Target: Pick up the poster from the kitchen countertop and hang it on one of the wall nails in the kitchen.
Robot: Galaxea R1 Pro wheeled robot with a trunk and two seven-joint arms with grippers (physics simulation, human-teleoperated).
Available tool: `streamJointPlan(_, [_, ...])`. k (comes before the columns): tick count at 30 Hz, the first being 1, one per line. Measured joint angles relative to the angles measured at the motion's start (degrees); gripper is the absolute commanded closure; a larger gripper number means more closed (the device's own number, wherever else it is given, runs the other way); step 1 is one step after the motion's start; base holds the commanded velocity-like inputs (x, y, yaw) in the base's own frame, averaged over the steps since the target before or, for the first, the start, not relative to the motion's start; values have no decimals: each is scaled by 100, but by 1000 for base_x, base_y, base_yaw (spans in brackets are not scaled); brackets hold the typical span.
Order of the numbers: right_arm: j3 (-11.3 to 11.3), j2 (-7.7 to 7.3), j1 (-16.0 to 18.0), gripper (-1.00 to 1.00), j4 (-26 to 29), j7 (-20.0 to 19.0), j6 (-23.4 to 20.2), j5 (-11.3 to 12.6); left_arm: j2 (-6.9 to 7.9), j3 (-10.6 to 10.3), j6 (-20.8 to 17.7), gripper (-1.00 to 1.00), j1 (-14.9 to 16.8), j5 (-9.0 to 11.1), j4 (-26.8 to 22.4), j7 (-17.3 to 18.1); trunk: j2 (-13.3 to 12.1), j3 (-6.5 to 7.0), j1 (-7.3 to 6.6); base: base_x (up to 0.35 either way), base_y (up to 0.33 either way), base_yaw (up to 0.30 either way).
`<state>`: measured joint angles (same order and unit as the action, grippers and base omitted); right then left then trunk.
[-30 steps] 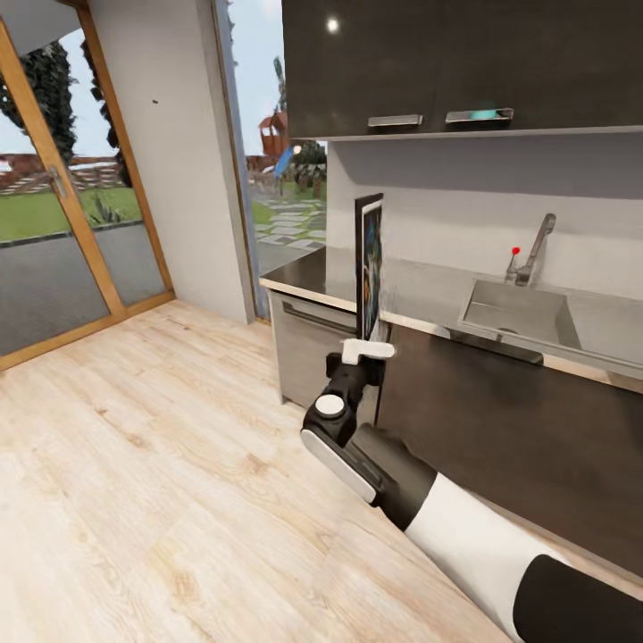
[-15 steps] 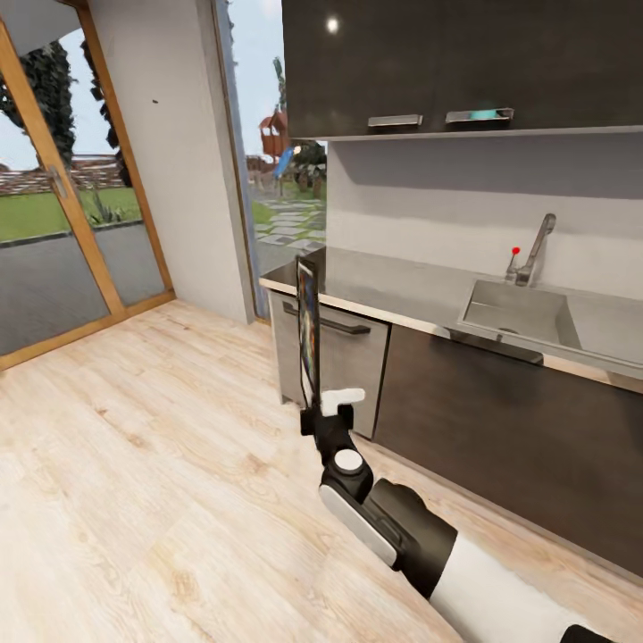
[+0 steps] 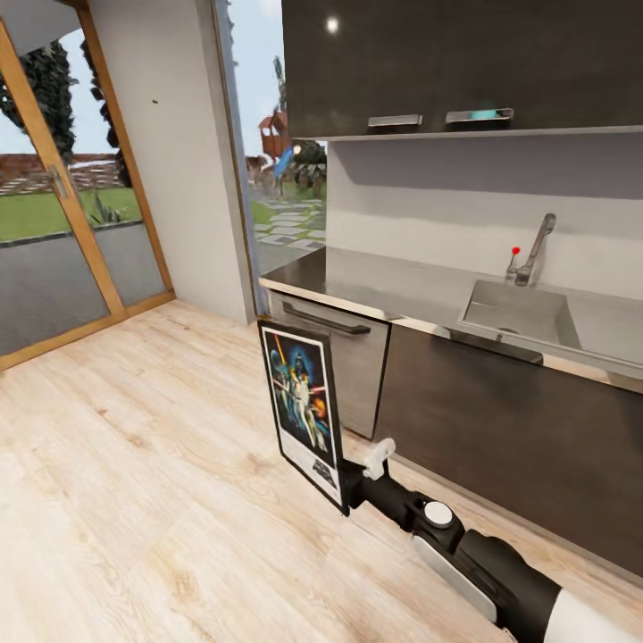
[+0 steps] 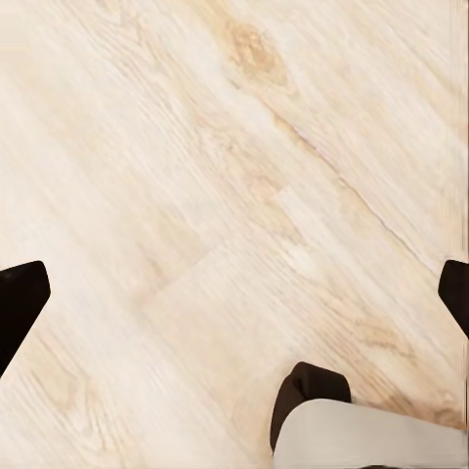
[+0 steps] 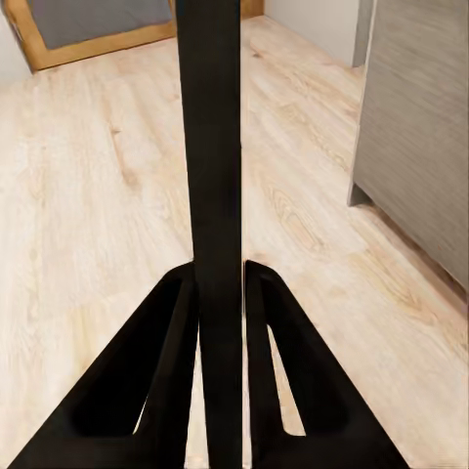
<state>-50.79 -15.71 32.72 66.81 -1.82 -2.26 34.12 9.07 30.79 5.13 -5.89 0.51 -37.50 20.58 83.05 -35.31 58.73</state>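
R gripper [image 3: 350, 487] is clamping poster [image 3: 302, 411] by its lower edge, long axis rising upright from jaws; wall nail [image 3: 155, 102] sitting far up-left. L gripper [image 4: 234, 293] hanging open over floor.

The poster [image 5: 209, 147] shows edge-on, its art hidden; fingers [image 4: 20, 298] cut off.

Poster [image 3: 302, 402]: formerly edge-on and upright at the bench [image 3: 393, 288] front edge; now lower, out over the floor [image 3: 134, 464], printed face turned toward the head camera, slightly tilted. Right pincer [image 3: 350, 487]: dropped and swung outward, arm lying flatter, clamped on the frame's lower corner
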Motion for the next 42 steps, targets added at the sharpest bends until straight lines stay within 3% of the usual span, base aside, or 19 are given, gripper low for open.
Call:
streamJointPlan(3, [86, -207, -29, 100, -54, -448, 5, 90, 0, -307, 0, -100, 0, -2, 4, -3, 0, 0, 0, 0, 0, 0])
streamJointPlan(4, [133, -276, -34, 100, -62, -532, 8, 185, 0, -412, 1, -100, 0, -2, 6, -5, 0, 0, 0, 0, 0, 0])
streamJointPlan(5, [196, -430, -41, 100, -75, -909, 12, 402, 6, -559, 1, -100, 0, -2, 9, -7, 0, 0, 0, 0, 0, 0])
streamJointPlan(9, [217, -498, -44, 100, -86, -1266, 14, 483, 16, -606, 0, -100, 1, -2, 13, -8, 0, 0, -1, 58, 26, 0])
streamJointPlan(23, [211, -485, -45, 100, -87, -1295, -5, 491, 21, -602, -10, -100, 0, -2, 7, -6, 0, 0, -3, 258, 180, 104])
streamJointPlan(34, [210, -482, -44, 100, -94, -1285, -2, 489, 11, -579, -28, -100, 1, 20, -8, -44, 0, 0, 0, 30, 21, 8])
streamJointPlan(42, [210, -457, -44, 100, -160, -1274, -2, 488, 7, -588, -32, -100, 1, 22, -7, -44, 0, 0, 0, 0, 0, 245])
